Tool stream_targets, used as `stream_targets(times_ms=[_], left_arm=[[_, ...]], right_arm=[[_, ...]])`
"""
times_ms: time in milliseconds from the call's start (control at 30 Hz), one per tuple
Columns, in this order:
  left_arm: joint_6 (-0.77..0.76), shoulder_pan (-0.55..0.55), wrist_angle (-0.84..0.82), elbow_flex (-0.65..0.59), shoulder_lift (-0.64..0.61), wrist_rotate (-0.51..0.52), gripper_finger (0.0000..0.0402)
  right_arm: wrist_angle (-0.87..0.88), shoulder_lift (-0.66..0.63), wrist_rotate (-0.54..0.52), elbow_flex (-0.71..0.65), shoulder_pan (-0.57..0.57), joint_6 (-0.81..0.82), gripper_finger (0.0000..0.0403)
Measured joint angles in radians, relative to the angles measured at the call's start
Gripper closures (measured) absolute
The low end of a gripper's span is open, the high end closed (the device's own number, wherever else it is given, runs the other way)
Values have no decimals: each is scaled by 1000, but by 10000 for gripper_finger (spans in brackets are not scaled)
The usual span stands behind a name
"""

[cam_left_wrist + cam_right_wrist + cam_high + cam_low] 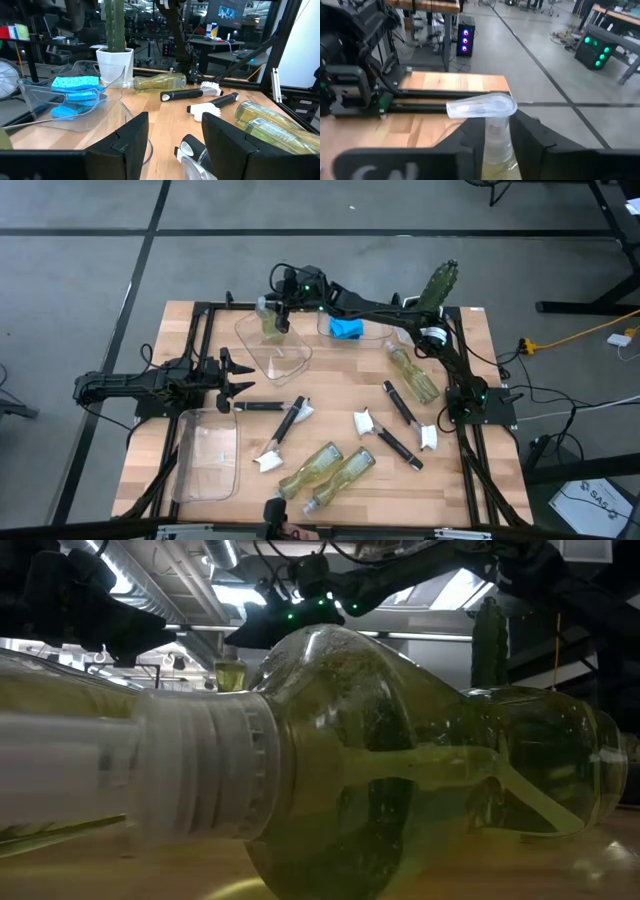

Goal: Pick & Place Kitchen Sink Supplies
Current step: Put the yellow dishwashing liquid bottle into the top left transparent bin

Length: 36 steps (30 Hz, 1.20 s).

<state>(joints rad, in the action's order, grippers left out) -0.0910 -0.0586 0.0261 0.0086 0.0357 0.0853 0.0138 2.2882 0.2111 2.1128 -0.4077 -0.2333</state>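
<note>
We see right gripper (278,308) at upright soap bottle (268,320) in far clear bin (275,350), fingers flanking neck; can't tell if clamped. Left gripper (237,376) apart, empty, near left edge.

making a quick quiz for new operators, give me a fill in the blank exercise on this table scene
1. The blue sponges lie in a clear bin beside the ____ in its white pot.
2. The right gripper holds a soap bottle upright over a clear ____.
3. The left gripper waits with its fingers ____.
4. Every dish brush on the table has a ____ head.

Missing words: cactus; bin; open; white
</note>
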Motion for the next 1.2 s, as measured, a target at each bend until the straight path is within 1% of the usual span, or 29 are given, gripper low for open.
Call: stream_targets(times_ms=[67,167,500,667,800,900,1033,1133,1200], left_arm=[[0,0,0,0,0,0,221],[0,0,0,0,0,0,222],[0,0,0,0,0,0,221],[0,0,0,0,0,0,222],[0,0,0,0,0,0,222],[0,0,0,0,0,0,221],[0,0,0,0,0,0,221],[0,0,0,0,0,0,221],[0,0,0,0,0,0,222]], right_arm=[[-1,1,-1,0,0,-1,293],[1,1,-2,0,0,-1,279],[65,-1,7,4,0,-14,273],[82,-1,86,4,0,-23,265],[85,-1,94,4,-4,-40,228],[86,-1,100,3,-12,-33,185],[89,-7,103,2,-25,26,130],[122,-20,87,6,-30,38,106],[203,-23,73,35,-34,28,98]])
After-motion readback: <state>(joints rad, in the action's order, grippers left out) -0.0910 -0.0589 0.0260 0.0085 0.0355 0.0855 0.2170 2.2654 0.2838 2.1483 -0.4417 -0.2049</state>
